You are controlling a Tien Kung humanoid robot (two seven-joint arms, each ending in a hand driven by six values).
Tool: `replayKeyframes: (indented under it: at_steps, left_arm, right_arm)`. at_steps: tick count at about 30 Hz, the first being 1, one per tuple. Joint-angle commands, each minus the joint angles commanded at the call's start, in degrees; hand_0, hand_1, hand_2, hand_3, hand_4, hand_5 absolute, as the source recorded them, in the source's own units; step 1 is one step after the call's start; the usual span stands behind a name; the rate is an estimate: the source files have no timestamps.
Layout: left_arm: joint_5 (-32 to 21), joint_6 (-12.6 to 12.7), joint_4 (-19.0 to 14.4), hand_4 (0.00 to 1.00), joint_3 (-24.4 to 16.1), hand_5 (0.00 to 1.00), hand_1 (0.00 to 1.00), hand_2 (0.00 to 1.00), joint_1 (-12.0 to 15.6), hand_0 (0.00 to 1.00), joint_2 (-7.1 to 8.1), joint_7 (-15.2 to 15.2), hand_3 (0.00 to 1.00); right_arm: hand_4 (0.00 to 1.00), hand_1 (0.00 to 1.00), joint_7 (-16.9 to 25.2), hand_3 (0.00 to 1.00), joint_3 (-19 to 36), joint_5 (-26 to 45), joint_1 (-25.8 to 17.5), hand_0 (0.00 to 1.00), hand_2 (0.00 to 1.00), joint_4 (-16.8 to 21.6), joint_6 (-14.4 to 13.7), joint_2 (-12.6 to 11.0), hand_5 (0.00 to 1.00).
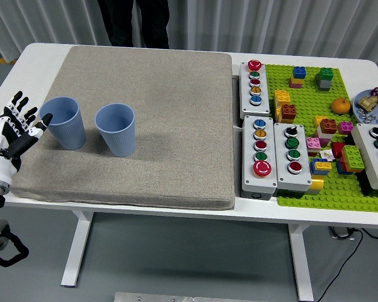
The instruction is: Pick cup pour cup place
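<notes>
Just right of the left hand (16, 129), fingers spread and empty, left blue cup (63, 122), upright.

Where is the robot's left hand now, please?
In the head view, the left hand is at the left edge of the grey mat, fingers spread, just left of the left blue cup, holding nothing.

White table (176, 211) on white legs, grey floor (189, 264), pale curtain (239, 25) behind.
Beyond the robot hand, the curtain hangs in folds; below it, floor; a black cable (346, 251) trails far right.
</notes>
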Motion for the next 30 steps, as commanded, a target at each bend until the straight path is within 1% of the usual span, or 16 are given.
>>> replayKeyframes:
  at_steps: [1, 2, 7, 8, 13, 14, 19, 20, 24, 30]
  left_arm:
    - [-0.2, -0.1, 0.0, 0.851, 0.1, 0.241, 0.91, 0.998, 0.1, 0.924, -0.02, 0.0, 0.998]
    - [-0.3, -0.2, -0.1, 0.806, 0.1, 0.19, 0.916, 0.998, 0.1, 0.928, -0.03, 0.0, 0.998]
    - [-1.2, -1.0, -0.5, 0.806, 0.1, 0.19, 0.916, 0.998, 0.6, 0.928, -0.12, 0.2, 0.998]
    - [-1.1, -1.1, -0.6, 0.723, 0.2, 0.082, 0.918, 0.998, 0.7, 0.929, -0.16, 0.3, 0.998]
    - [-0.8, -1.1, -0.6, 0.723, 0.4, 0.082, 0.918, 0.998, 0.8, 0.929, -0.25, 0.2, 0.998]
    - [-0.6, -1.1, -0.4, 0.671, 0.4, 0.052, 0.918, 0.998, 0.8, 0.929, -0.26, 0.2, 0.998]
    - [0.0, -1.0, 0.6, 0.671, 0.6, 0.052, 0.918, 0.998, 0.6, 0.929, -0.45, 0.1, 0.998]
    - [0.0, -1.0, 0.8, 0.555, 0.6, 0.002, 0.919, 0.998, 0.6, 0.928, -0.5, 0.1, 0.998]
    - [-0.1, -1.1, 1.1, 0.555, 0.7, 0.002, 0.919, 0.998, 0.5, 0.928, -0.62, 0.1, 0.998]
    - [-0.4, -1.2, 0.8, 0.562, 0.8, 0.002, 0.924, 0.998, 0.7, 0.928, -0.6, 0.3, 0.998]
  right_arm:
    - [0.218, 0.709, 0.0, 0.642, 0.0, 0.0, 0.0, 0.741, 0.731, 0.0, 0.0, 0.0, 0.414]
    - [0.218, 0.709, 0.0, 0.643, 0.0, 0.0, 0.0, 0.742, 0.73, 0.0, 0.0, 0.0, 0.414]
    - [0.218, 0.709, -0.1, 0.643, 0.0, 0.1, -0.1, 0.742, 0.73, 0.0, 0.0, 0.0, 0.414]
    - [0.219, 0.709, -0.1, 0.643, -0.1, 0.1, 0.0, 0.741, 0.733, 0.0, 0.0, 0.0, 0.415]
    - [0.219, 0.709, -0.1, 0.643, -0.1, 0.2, 0.0, 0.741, 0.733, 0.0, 0.1, 0.0, 0.415]
    - [0.217, 0.708, -0.1, 0.643, -0.1, 0.2, 0.0, 0.741, 0.732, 0.0, 0.1, 0.0, 0.416]
    - [0.217, 0.708, -0.1, 0.643, -0.3, 0.4, 0.0, 0.741, 0.732, 0.0, 0.0, 0.1, 0.416]
    - [0.216, 0.708, -0.1, 0.644, -0.3, 0.4, 0.0, 0.74, 0.732, 0.0, 0.0, 0.1, 0.417]
    - [0.216, 0.708, -0.1, 0.644, -0.3, 0.4, 0.0, 0.74, 0.732, 0.0, 0.1, 0.1, 0.417]
    - [0.216, 0.709, -0.1, 0.644, -0.4, 0.5, -0.2, 0.741, 0.732, 0.0, 0.1, 0.2, 0.42]
